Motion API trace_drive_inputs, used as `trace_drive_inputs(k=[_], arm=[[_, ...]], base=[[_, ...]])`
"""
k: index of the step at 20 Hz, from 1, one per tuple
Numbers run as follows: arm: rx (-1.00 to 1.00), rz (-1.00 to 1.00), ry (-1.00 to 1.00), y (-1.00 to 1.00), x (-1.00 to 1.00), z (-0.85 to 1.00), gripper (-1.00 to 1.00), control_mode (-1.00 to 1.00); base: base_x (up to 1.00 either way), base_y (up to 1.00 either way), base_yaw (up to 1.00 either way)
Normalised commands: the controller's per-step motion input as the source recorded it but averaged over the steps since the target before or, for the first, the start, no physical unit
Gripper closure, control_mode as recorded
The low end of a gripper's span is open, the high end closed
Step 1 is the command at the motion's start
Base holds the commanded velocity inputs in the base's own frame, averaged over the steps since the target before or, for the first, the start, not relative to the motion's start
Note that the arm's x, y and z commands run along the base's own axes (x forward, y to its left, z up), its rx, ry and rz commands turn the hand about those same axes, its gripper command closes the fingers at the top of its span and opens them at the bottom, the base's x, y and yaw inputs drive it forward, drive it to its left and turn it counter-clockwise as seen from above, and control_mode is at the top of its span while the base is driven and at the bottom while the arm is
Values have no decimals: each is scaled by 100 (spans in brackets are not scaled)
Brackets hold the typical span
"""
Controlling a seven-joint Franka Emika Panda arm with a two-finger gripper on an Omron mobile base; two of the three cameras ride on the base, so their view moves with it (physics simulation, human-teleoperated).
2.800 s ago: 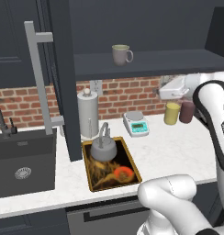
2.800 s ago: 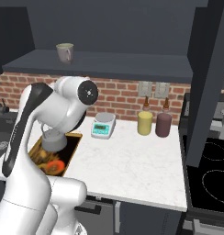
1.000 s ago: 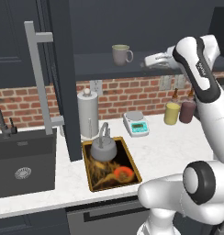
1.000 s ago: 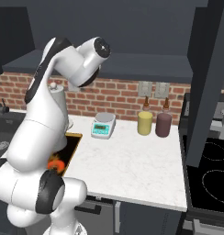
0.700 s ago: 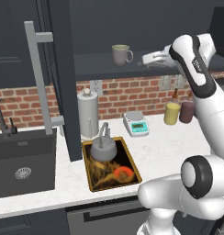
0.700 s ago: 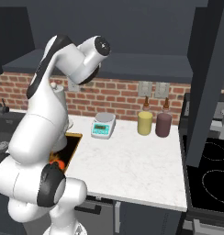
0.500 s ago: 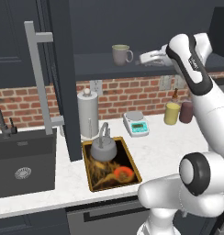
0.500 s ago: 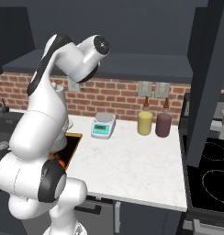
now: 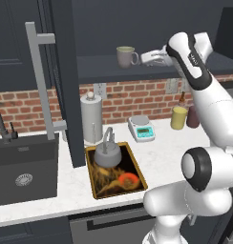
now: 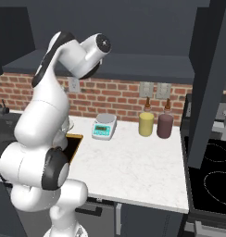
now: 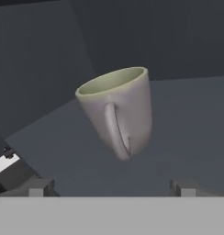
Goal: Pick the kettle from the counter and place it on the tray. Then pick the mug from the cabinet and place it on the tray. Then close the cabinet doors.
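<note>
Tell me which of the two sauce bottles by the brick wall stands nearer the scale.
The yellow bottle: it stands between the white scale and the maroon bottle, which sits farther right.

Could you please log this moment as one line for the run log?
kettle: on tray | mug: on cabinet shelf, ungrasped | hand: open, beside mug handle | cabinet doors: open

A white scale (image 9: 141, 127), yellow jar (image 9: 179, 117) and maroon jar (image 10: 165, 124) line the brick wall — black sink (image 9: 24, 167) leftward.
</note>
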Motion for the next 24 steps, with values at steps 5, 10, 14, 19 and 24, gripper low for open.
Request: trace_drive_inputs(k=[5, 10, 14, 19, 24], arm=[[0, 0, 0, 0, 23, 0, -100, -100], [0, 3, -1, 11, 20, 0, -100, -100], [0, 8, -4, 11, 21, 0, -100, -100], [0, 8, -1, 1, 20, 0, -100, -100], [0, 6, 0, 0, 16, 0, -100, -100]], base=[[0, 0, 0], [0, 0, 0], [0, 0, 0], [0, 0, 0], [0, 0, 0]])
